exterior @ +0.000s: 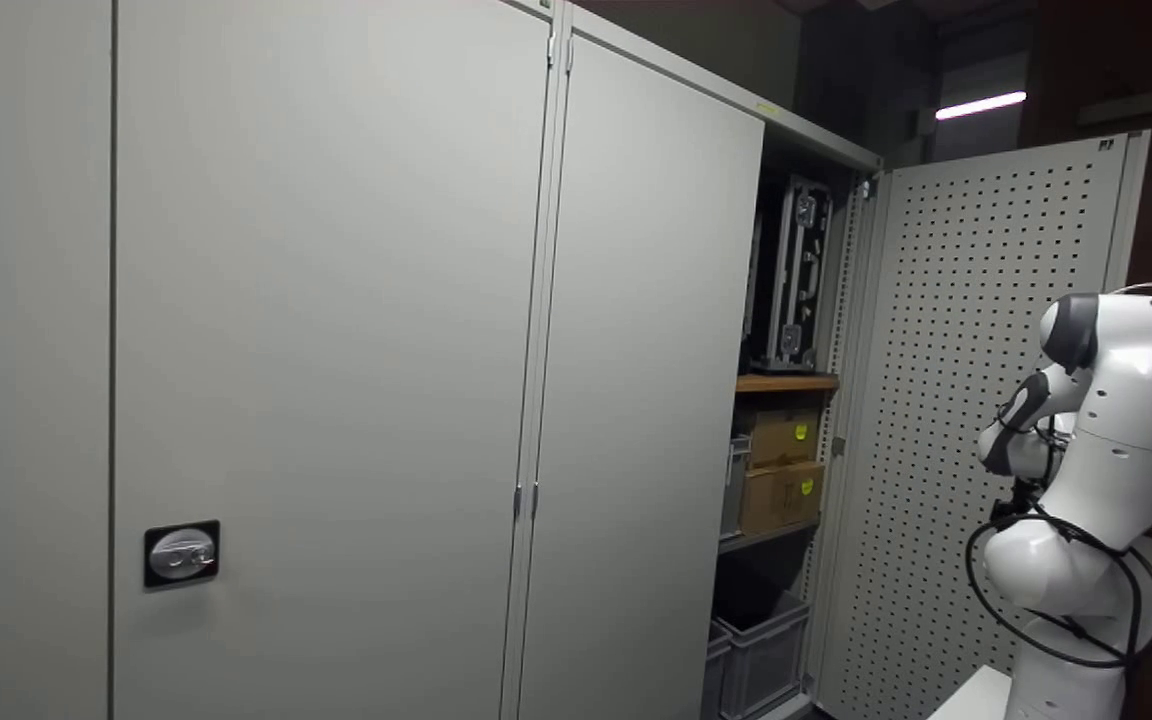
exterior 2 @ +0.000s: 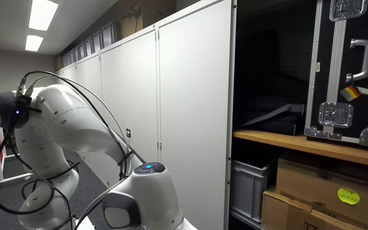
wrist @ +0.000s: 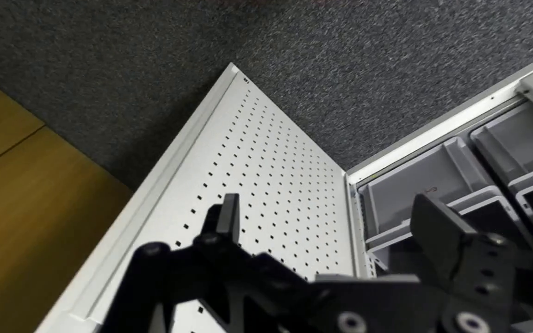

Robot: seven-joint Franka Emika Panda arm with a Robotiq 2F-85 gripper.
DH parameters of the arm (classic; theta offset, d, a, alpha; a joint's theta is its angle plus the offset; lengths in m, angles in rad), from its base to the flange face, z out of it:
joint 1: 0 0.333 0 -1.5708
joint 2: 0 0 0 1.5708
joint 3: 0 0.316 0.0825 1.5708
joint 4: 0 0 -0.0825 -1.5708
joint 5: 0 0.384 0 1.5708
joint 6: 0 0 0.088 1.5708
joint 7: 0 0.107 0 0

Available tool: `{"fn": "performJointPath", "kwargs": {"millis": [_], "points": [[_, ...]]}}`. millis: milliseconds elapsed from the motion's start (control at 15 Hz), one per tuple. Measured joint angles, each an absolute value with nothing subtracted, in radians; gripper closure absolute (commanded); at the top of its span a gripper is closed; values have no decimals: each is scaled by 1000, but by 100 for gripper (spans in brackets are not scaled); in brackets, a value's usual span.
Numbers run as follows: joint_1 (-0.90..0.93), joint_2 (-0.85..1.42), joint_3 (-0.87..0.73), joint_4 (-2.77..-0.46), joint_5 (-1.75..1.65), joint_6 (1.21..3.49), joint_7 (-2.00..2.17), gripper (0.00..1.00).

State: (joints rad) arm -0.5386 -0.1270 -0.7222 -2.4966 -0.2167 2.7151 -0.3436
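**Slow, square and light**

Start far left in the wrist view with a wood-brown surface point(wrist: 35, 208); steer wide of it. Next, mid-view, find the perforated door point(wrist: 285, 185), swung out from the cabinet point(wrist: 433, 132), with a folded rim point(wrist: 145, 203) along its left edge. For work on this door, probably best to make contact near that rim, away from the cabinet, for leverage. In front of the door in that view, see the gripper point(wrist: 326, 219), with fingers point(wrist: 437, 231) parted wide and empty between; touching the door or clear of it, cannot tell. Check depth before pressing, keep both fingertips square to the face, follow the arc of swing instead of forcing a straight line. Farther right, find grey bins point(wrist: 414, 189) inside the cabinet, partly behind a fingertip; leave room against snagging. Last, far right in an exterior view, mind the looped cable point(exterior: 970, 565) on the arm point(exterior: 1136, 420): keep slack, no dragging across the door.
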Motion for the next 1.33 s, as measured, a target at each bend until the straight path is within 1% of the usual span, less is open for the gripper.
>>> {"fn": "performJointPath", "kwargs": {"millis": [333, 600, 1133, 1333], "points": [[-538, -70, -799, -2366, -60, 2732, -434, 0], [-538, -41, -825, -2267, 30, 2701, -462, 0], [-532, -50, -820, -2282, 34, 2715, -462, 0], [-507, -74, -817, -2316, 133, 2778, -526, 0]]}}
